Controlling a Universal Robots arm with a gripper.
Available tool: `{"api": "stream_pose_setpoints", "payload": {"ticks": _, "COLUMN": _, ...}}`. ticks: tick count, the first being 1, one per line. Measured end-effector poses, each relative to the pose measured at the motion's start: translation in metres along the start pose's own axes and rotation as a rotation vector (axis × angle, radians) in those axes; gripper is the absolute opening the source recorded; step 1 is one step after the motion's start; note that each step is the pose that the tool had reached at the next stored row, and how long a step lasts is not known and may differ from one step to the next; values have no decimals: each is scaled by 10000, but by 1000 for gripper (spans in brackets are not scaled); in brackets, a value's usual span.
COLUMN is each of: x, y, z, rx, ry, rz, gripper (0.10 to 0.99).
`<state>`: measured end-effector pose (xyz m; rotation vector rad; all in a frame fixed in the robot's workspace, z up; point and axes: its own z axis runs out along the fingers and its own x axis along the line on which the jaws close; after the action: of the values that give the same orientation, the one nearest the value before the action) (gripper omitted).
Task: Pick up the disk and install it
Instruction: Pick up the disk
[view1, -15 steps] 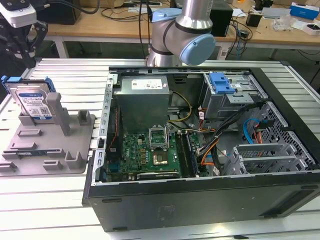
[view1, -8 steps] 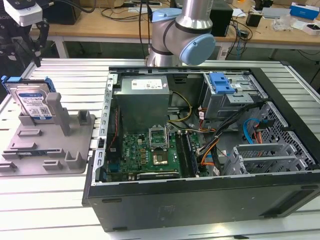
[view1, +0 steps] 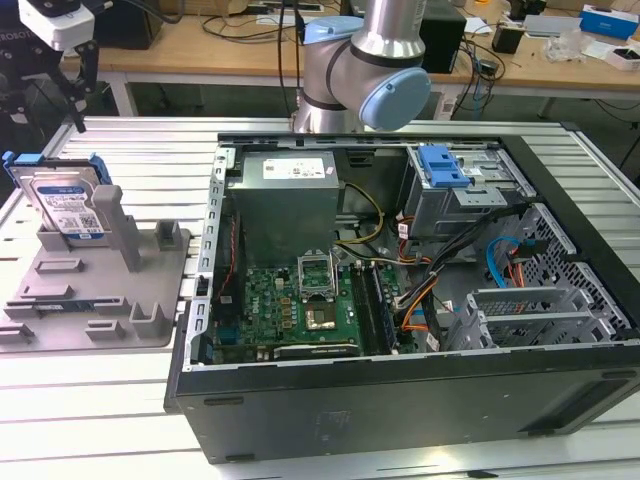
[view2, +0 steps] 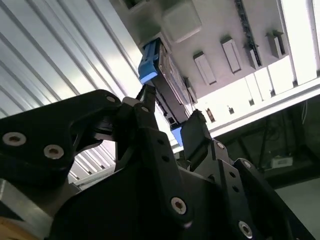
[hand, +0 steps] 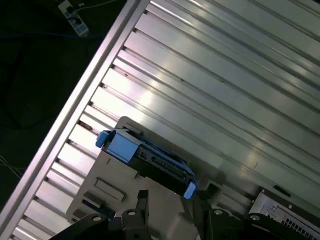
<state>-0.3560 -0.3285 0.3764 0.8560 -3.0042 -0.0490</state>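
Observation:
The disk (view1: 68, 205) stands upright on its edge at the back of a grey tray (view1: 100, 300), on the exterior view's left. It is a silver drive with a white-and-blue label in a blue carrier. In both wrist views I see it edge-on from above, the disk (view2: 162, 82) (hand: 150, 161) showing its blue carrier ends. My gripper (view1: 70, 70) hangs above it, apart from it. Its black fingers (view2: 146, 107) are spread, so the gripper (view2: 170, 119) (hand: 170, 205) is open and holds nothing.
An open computer case (view1: 400, 400) fills the middle and the exterior view's right, with a motherboard (view1: 300, 305), cables and a drive bay with a blue latch (view1: 443, 165). The tray has upright posts (view1: 122, 225). All rests on a slatted aluminium table (view1: 130, 150).

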Motion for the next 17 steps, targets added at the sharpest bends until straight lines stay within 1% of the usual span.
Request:
{"api": "stream_pose_setpoints", "payload": {"ticks": 1, "x": 0, "y": 0, "z": 1, "rx": 2, "ry": 7, "rz": -196, "gripper": 482}}
{"api": "stream_pose_setpoints", "payload": {"ticks": 3, "x": 0, "y": 0, "z": 5, "rx": 8, "ry": 28, "rz": -780, "gripper": 482}}
{"api": "stream_pose_setpoints", "payload": {"ticks": 5, "x": 0, "y": 0, "z": 7, "rx": 11, "ry": 41, "rz": -1161, "gripper": 482}}
{"api": "stream_pose_setpoints", "payload": {"ticks": 6, "x": 0, "y": 0, "z": 9, "rx": 14, "ry": 53, "rz": -1499, "gripper": 482}}
{"api": "stream_pose_setpoints", "payload": {"ticks": 11, "x": 0, "y": -1, "z": 16, "rx": 25, "ry": 95, "rz": -2698, "gripper": 482}}
{"api": "stream_pose_setpoints", "payload": {"ticks": 13, "x": 0, "y": -1, "z": 21, "rx": 32, "ry": 117, "rz": -3291, "gripper": 482}}
{"api": "stream_pose_setpoints", "payload": {"ticks": 16, "x": 0, "y": -1, "z": 26, "rx": 41, "ry": 143, "rz": -3901, "gripper": 482}}
{"api": "stream_pose_setpoints", "payload": {"ticks": 17, "x": 0, "y": -1, "z": 29, "rx": 48, "ry": 160, "rz": -4320, "gripper": 482}}
